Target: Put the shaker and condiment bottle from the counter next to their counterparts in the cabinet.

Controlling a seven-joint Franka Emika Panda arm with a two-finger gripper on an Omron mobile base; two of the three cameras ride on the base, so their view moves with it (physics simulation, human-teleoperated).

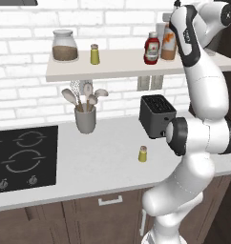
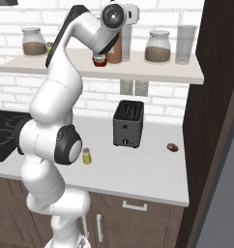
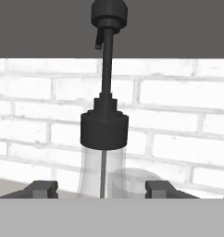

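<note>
placing tall orange condiment bottle [image 1: 169,45] on off-white shelf board [image 1: 112,69], touching-close beside red ketchup bottle [image 1: 152,48]. gripper [image 3: 102,187] straddles its neck, grip unclear. seat base flat before releasing. olive shaker [image 1: 142,154] waits mid-worktop.

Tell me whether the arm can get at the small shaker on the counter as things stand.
Probably yes, but not straight away. The shaker stands alone on the counter in front of the toaster, nothing crowding it. The gripper is up at the shelf, its fingers either side of the condiment bottle, apparently not gripping it.
</note>
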